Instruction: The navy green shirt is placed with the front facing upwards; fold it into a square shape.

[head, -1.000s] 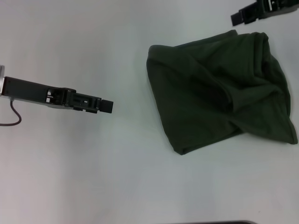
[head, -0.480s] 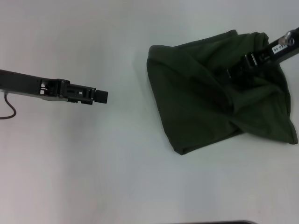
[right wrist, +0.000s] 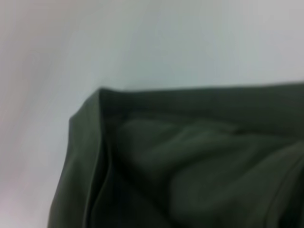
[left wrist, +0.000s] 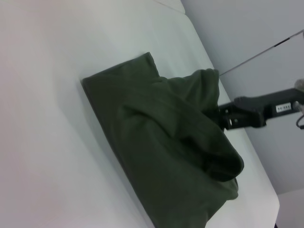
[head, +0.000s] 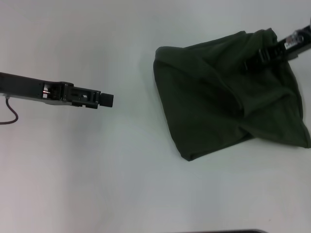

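Observation:
The navy green shirt (head: 218,97) lies as a rumpled, folded bundle on the right half of the white table, with no lettering showing. My left gripper (head: 108,99) hovers over bare table well to the left of the shirt, pointing toward it and holding nothing. My right gripper (head: 248,63) reaches in from the far right and sits against the shirt's far right corner. The left wrist view shows the shirt (left wrist: 161,142) with the right gripper (left wrist: 222,119) pressed into its raised folds. Dark fabric folds of the shirt (right wrist: 190,166) fill the lower part of the right wrist view.
The white table (head: 121,184) stretches bare around the shirt. A thin cable (head: 12,116) hangs by the left arm. A dark edge (head: 228,231) shows at the near side of the table.
The right gripper came down from the far right onto the shirt, then drew back a little toward the far right corner. The left gripper rose slightly away and has held still since.

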You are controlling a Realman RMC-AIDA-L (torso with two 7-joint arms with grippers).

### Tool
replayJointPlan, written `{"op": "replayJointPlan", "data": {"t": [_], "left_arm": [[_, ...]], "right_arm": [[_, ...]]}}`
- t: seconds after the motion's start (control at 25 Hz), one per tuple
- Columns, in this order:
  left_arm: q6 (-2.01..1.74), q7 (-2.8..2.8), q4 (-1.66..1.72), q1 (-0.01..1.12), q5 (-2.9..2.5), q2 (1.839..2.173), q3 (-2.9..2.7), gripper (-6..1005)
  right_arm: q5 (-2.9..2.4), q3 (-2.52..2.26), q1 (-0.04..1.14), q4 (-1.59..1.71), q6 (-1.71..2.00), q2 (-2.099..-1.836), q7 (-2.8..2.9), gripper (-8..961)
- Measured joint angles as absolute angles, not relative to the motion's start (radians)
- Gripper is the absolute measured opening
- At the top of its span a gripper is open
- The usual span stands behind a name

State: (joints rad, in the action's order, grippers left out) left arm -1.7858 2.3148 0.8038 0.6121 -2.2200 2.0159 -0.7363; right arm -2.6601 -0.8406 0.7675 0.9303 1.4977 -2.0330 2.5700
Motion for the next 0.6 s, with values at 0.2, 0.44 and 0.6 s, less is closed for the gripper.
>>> {"op": "replayJointPlan", "data": {"t": [0.2,0.44,0.6], "left_arm": [[-1.786,2.316,0.801,0.612,-2.224,2.018,-0.736,784],[-1.784,2.326,0.801,0.612,-2.224,2.019,-0.736,782],[-1.779,2.326,0.801,0.612,-2.224,2.019,-0.736,782]], "right_arm": [[-2.663,-0.847,0.765,0.931,1.364,-2.046,2.568,415],[-2.656,-0.862,0.768,0.947,1.335,-2.052,2.570,415],[-2.651,-0.866,0.773,0.945,1.300,-2.058,2.556,415]]}}
